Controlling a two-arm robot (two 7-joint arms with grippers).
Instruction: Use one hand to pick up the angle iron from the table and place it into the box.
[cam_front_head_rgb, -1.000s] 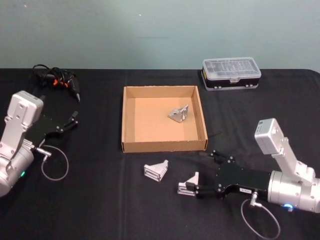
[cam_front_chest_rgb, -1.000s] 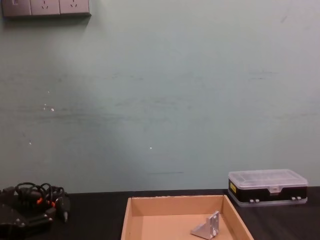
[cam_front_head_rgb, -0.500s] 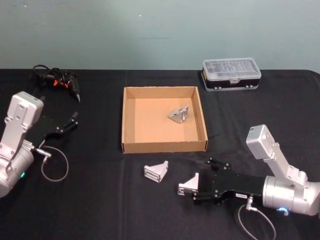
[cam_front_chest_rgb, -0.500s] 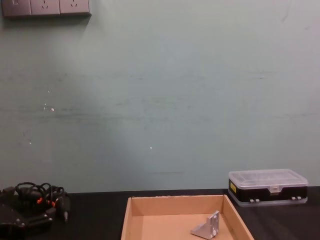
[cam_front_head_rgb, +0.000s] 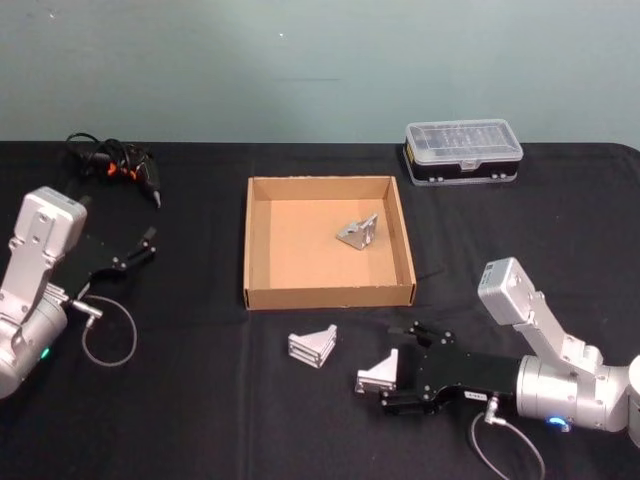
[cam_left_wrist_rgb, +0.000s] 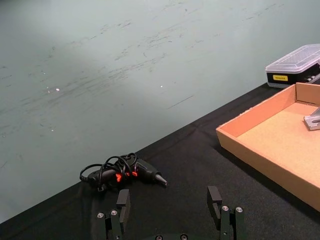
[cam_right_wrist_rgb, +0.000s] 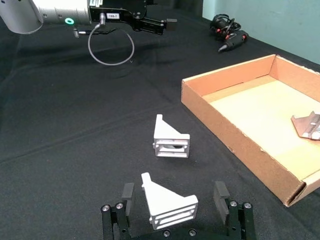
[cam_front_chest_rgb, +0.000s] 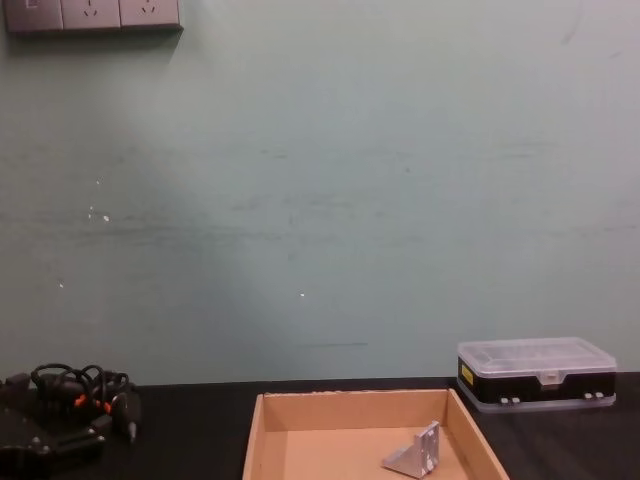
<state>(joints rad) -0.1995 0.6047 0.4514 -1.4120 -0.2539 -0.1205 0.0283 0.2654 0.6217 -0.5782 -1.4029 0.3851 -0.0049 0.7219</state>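
Our right end effector (cam_right_wrist_rgb: 174, 191) slid in, open around the angle iron (cam_right_wrist_rgb: 165, 205). We should squeeze evenly. Our left end effector (cam_front_head_rgb: 148, 242) rests open.

On the table (cam_front_head_rgb: 200, 400), 2 angle irons (cam_front_head_rgb: 312, 345) lie before the box (cam_front_head_rgb: 330, 294), 1 inside.

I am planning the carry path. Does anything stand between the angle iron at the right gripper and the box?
Nothing visible blocks it. The angle iron inside the open right gripper has to clear the low near wall of the box; the second angle iron lies left of that path.
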